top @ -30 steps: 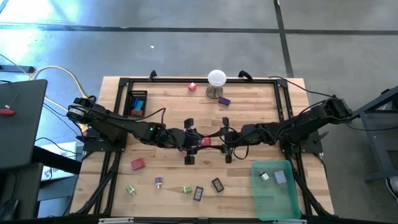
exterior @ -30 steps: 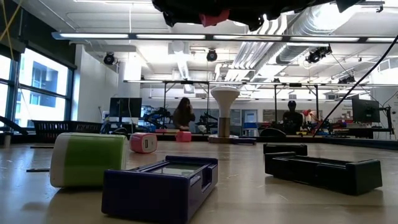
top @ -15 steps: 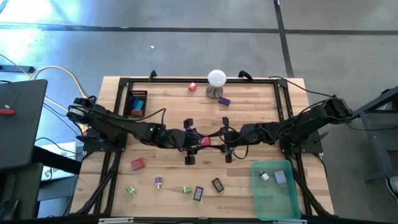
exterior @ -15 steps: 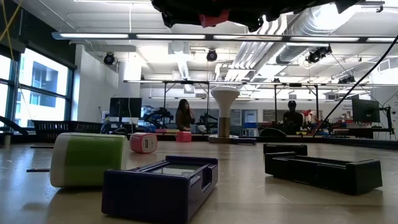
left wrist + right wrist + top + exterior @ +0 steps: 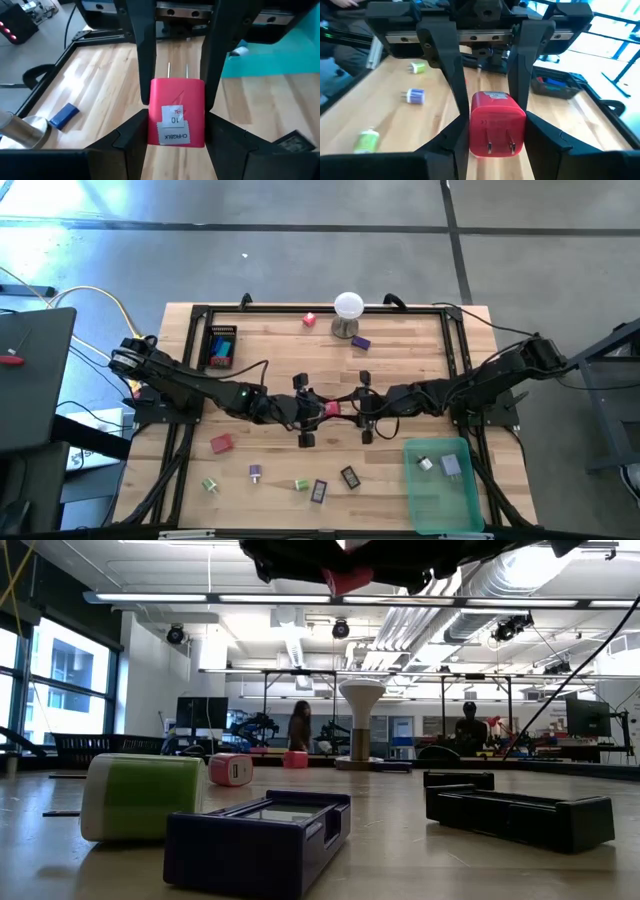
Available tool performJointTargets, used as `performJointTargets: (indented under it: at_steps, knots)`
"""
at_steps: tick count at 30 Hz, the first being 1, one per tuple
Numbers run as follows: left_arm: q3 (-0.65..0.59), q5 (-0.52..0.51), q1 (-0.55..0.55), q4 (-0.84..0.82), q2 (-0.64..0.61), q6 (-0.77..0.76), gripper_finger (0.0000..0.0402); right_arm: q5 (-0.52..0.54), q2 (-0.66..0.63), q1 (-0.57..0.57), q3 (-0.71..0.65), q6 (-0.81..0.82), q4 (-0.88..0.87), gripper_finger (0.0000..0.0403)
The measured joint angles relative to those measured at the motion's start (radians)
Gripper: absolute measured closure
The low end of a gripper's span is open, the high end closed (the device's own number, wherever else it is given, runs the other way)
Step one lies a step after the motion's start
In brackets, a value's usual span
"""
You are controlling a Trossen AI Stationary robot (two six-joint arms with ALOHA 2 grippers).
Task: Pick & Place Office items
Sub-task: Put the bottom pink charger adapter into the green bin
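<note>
Both grippers meet over the middle of the table, fingertips facing each other, with a red charger block between them, lifted off the wood. The right gripper has its two dark fingers pressed against the sides of the block, the metal prongs pointing back toward its own wrist camera; it is clamped on the block at a moderate width. The left gripper brackets the same block from the opposite end, its fingers lying along the block's flanks; the labelled face looks toward this wrist camera, and whether those fingers actually press the plastic or stand just clear I cannot tell. From table height the red block shows at the top of the picture, hanging under the dark arms. Farther out, the other office items lie scattered: a red block near the left front, small green pieces and a purple piece along the front edge, two dark flat pieces beside them, and a blue piece next to the white ball on its metal stand at the back. A green bin at the right front holds two small items, and a black tray sits at the back left of the table.
</note>
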Motion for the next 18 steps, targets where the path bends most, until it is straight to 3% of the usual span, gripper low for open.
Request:
performJointTargets:
  at_steps: [8, 14, 18]
  knots:
    - [0.002, -0.002, -0.001, -0.01, -0.012, -0.042, 0.0224, 0.059, 0.002, 0.025, -0.002, -0.002, -0.033, 0.0263]
    - [0.002, 0.003, -0.001, -0.068, -0.032, -0.045, 0.0224, 0.245, -0.024, 0.084, -0.002, 0.04, -0.146, 0.0263]
    - [0.002, 0.005, -0.004, -0.123, -0.058, -0.052, 0.0224, 0.319, -0.089, 0.151, -0.001, 0.176, -0.292, 0.0263]
